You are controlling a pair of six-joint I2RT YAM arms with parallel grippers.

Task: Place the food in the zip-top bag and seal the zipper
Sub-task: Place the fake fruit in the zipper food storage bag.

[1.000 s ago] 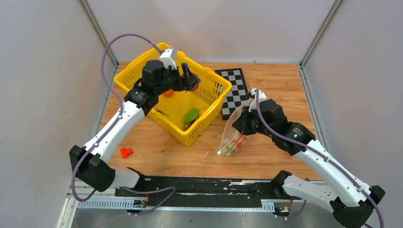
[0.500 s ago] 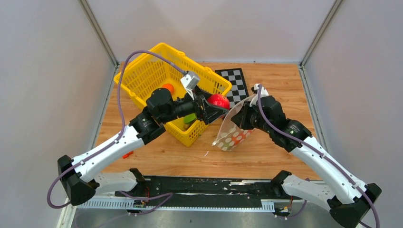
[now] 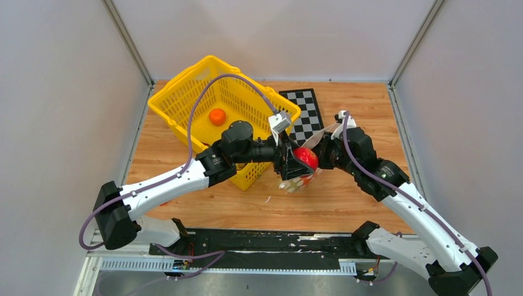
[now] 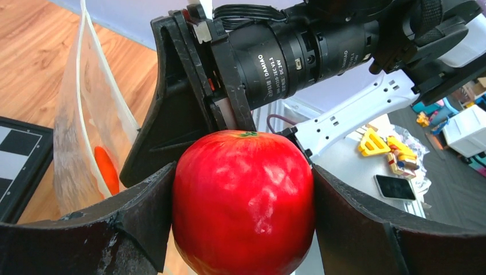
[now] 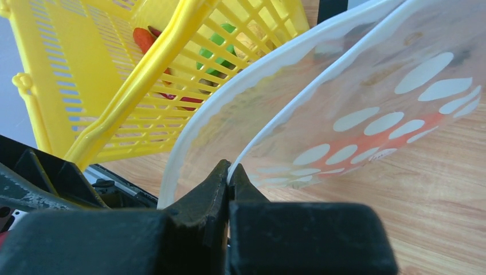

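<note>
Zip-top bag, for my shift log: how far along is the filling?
Done: one orange piece lies inside the zip-top bag. In hand: left gripper holds the red tomato at its mouth; right gripper pinches one lip. Left: the orange and more in the basket, then the zipper.

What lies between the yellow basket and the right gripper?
The left gripper, shut on the red tomato, lies there, close to the zip-top bag; the top view shows it.
</note>
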